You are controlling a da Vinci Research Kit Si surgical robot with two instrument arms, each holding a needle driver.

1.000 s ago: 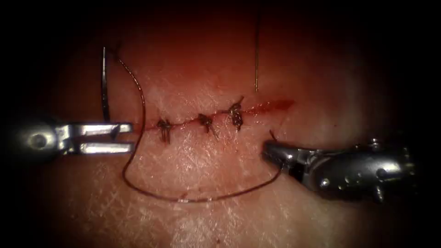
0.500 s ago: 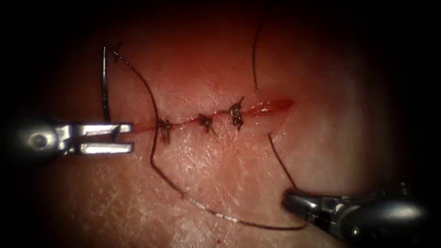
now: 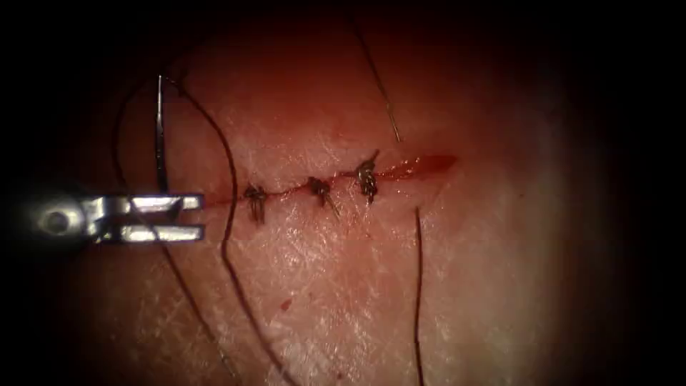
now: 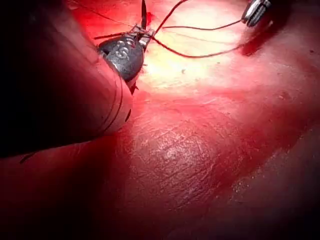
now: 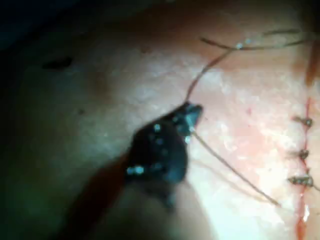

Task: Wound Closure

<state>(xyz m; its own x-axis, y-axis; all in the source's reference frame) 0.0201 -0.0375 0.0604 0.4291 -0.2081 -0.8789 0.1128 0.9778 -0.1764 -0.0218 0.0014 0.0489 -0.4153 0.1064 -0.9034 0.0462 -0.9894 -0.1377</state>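
Left end effector (image 3: pixel 193 216) grips needle (image 3: pixel 159 136) upright, outside tissue (image 3: pixel 343 286); right end effector (image 5: pixel 192 117) grips thread (image 3: pixel 229 214).

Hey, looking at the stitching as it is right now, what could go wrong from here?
1. The left claw holds the curved steel needle near its lower end, out of the pale pork tissue, left of the red cut. Loose dark thread crosses that claw and could snag.
2. The right claw grips the thread; a hard pull might tear the tissue beside the cut's unclosed right end.
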